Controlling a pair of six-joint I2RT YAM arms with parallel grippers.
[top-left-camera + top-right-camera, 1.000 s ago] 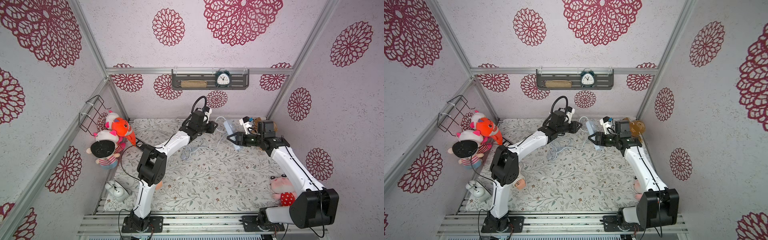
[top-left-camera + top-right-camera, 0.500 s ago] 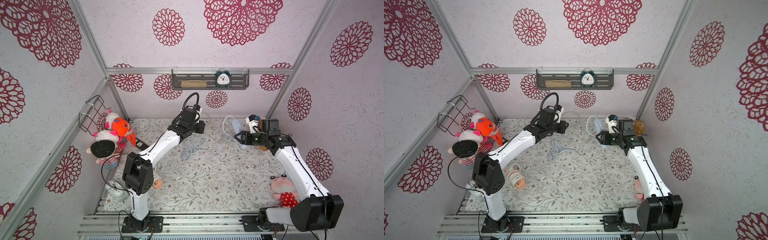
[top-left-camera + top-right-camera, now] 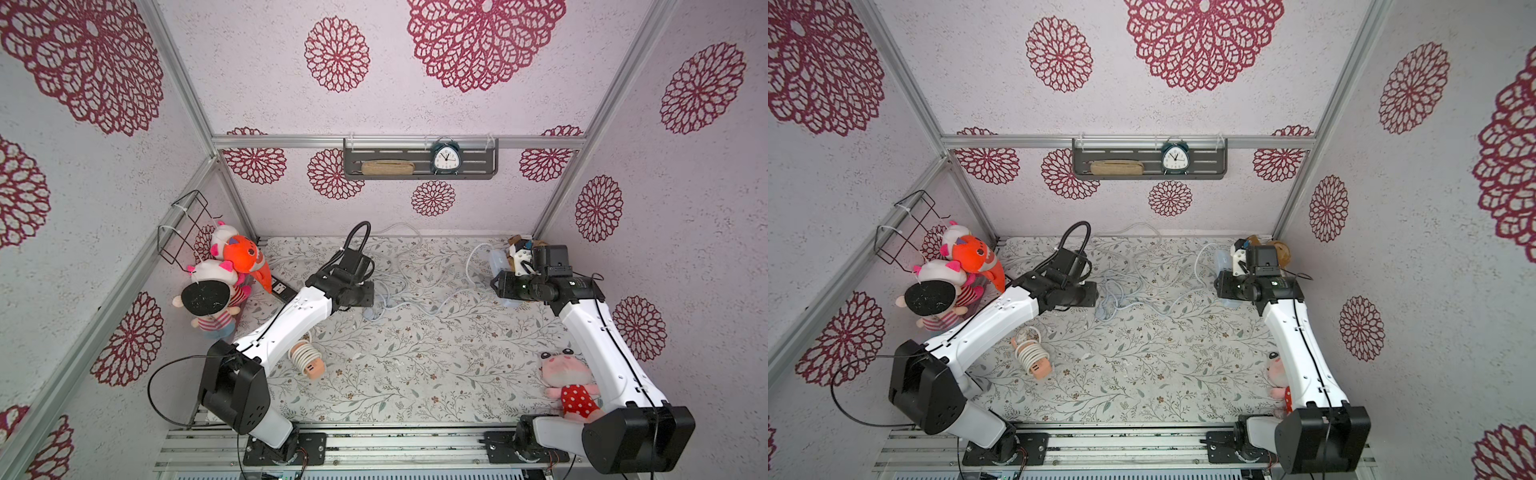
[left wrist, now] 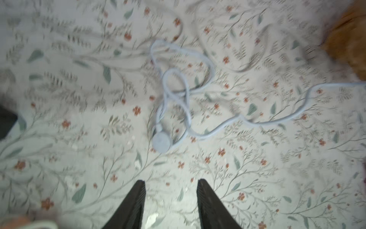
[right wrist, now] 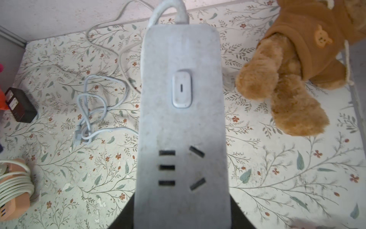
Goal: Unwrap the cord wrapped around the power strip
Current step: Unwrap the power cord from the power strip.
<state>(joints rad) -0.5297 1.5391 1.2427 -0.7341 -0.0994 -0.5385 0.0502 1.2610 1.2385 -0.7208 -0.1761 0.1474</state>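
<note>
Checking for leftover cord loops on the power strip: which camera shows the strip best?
The right wrist view: the power strip fills the frame, switch and sockets sharp, no cord across its face. In both top views it is a small pale sliver, partly hidden. The left wrist view misses it.

The power strip (image 5: 182, 119) and the teddy bear (image 5: 287, 83) run off the edge of the right wrist view. The left wrist view is blurred, smearing the cord (image 4: 178, 95). In a top view the right arm (image 3: 1296, 345) hides most of the pink toy (image 3: 1276, 372).
</note>
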